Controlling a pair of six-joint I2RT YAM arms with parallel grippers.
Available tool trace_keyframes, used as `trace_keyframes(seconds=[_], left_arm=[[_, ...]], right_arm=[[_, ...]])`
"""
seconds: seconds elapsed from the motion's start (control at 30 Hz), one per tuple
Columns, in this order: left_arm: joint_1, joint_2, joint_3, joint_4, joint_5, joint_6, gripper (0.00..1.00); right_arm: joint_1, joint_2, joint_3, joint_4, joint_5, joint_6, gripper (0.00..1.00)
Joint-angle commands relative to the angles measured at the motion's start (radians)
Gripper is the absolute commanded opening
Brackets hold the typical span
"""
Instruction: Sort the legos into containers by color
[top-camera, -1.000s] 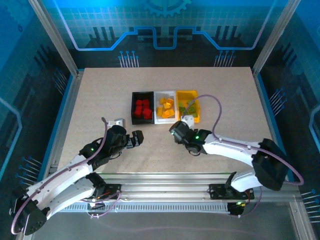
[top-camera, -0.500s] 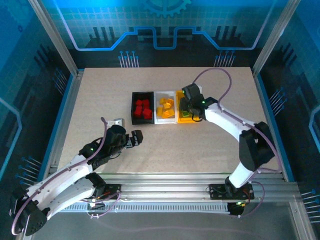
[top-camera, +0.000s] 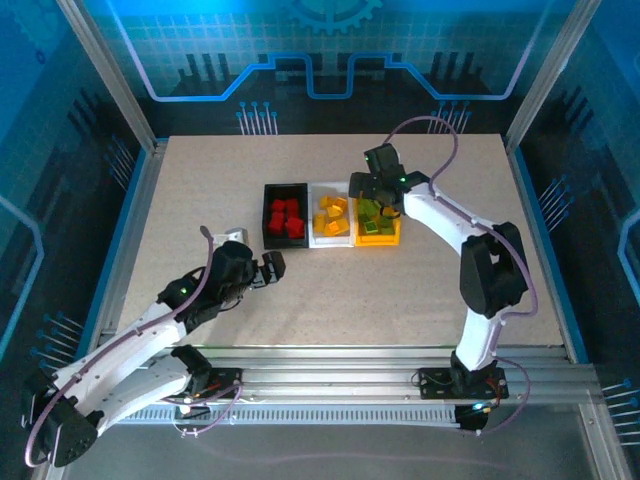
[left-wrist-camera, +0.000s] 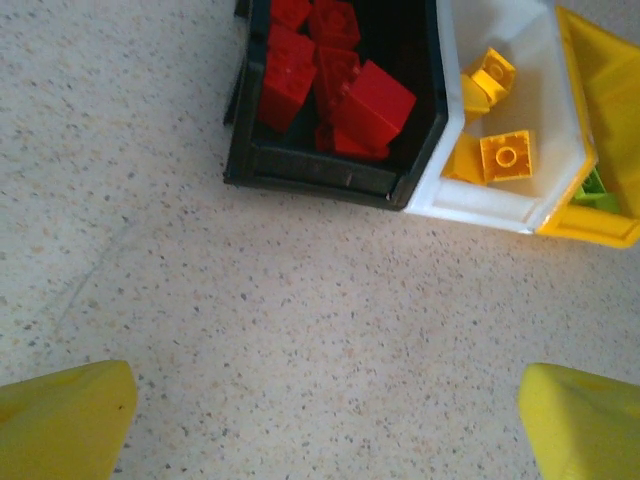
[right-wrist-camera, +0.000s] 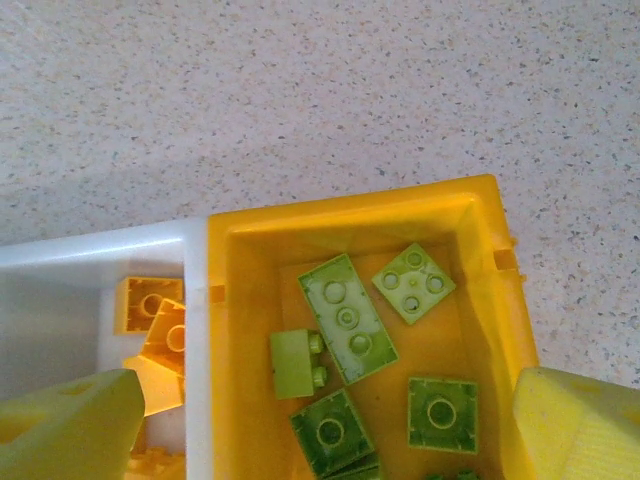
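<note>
Right end effector (top-camera: 371, 198): swung from middle of desk to over yellow bin (right-wrist-camera: 350, 215), jaws now wide, empty. Lime legos (right-wrist-camera: 347, 317) inside. Left end effector (top-camera: 272, 270): open. Sorting likely finished.

A pale, speckled tabletop (top-camera: 330, 300) lies in the middle of the overhead view, beige with fine dark flecks that show plainly from the wrist cameras. Silver metal posts (top-camera: 105, 75) rise slanting from its far corners, and ribbed metal rails (top-camera: 330, 385) run along the near edge. Behind stands a blue back wall (top-camera: 330, 60) printed with a grid, bright circuit-like lines and what may be part of a gear at the top. Dark blue panels (top-camera: 40, 200) with faint line patterns flank both sides.
</note>
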Motion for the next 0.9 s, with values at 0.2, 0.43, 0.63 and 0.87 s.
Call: trace_keyframes(seconds=[0.2, 0.43, 0.63, 0.87], left_arm=[[0.013, 0.121, 0.1, 0.093, -0.288, 0.16, 0.99], [0.2, 0.344, 0.162, 0.346, -0.368, 0.429, 0.99], [0.407, 0.523, 0.097, 0.637, -0.364, 0.576, 0.99], [0.471, 0.637, 0.072, 0.846, -0.279, 0.713, 0.99]], right_arm=[[-0.001, -0.302, -0.229, 0.091, 0.006, 0.044, 1.0], [0.0, -0.405, -0.367, 0.115, 0.04, 0.061, 1.0], [-0.001, -0.47, -0.445, 0.154, 0.053, 0.022, 1.0], [-0.021, -0.532, -0.493, 0.157, 0.092, -0.003, 1.0]])
